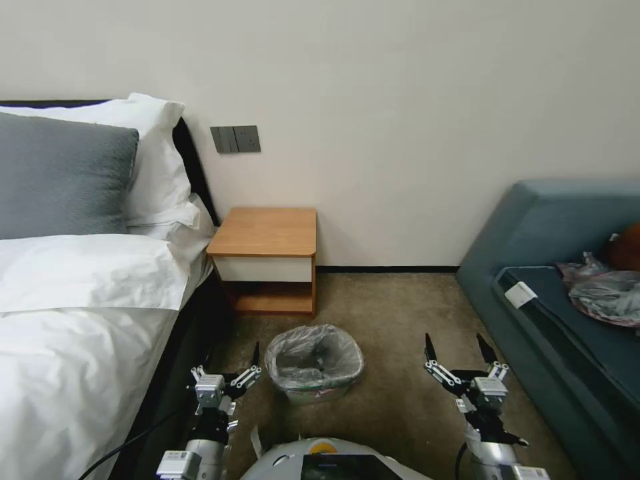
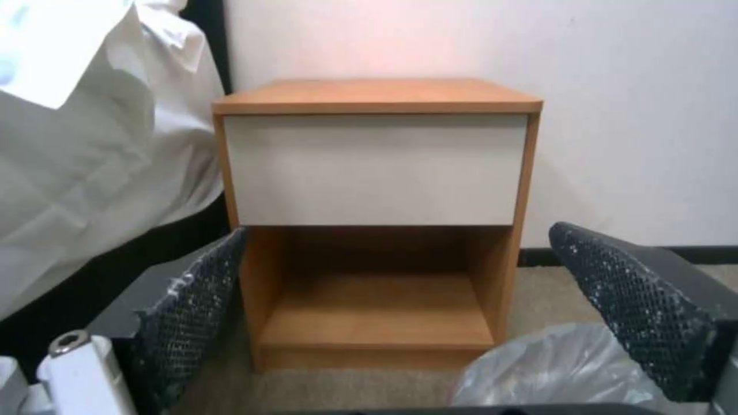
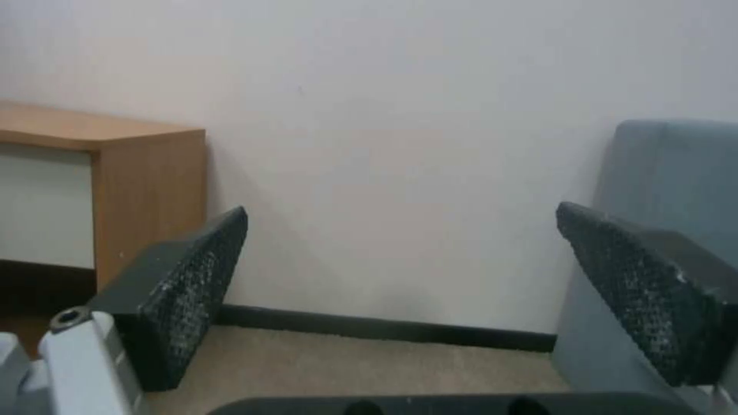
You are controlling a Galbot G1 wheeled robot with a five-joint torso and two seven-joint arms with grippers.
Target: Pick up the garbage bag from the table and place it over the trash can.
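The garbage bag, translucent grey and wrinkly, is spread over the rim of the trash can and lines its inside. The can stands on the carpet in front of the table, a low wooden nightstand with a white drawer front. My left gripper hovers open just left of the can, nothing between its fingers. In the left wrist view the left gripper faces the table, with the garbage bag at one corner. My right gripper is open right of the can, and the right wrist view has the right gripper facing the wall.
A bed with white bedding and pillows borders the left side. A blue sofa stands on the right, with a heap of plastic bags on its seat. Brown carpet lies open between the can, table and sofa.
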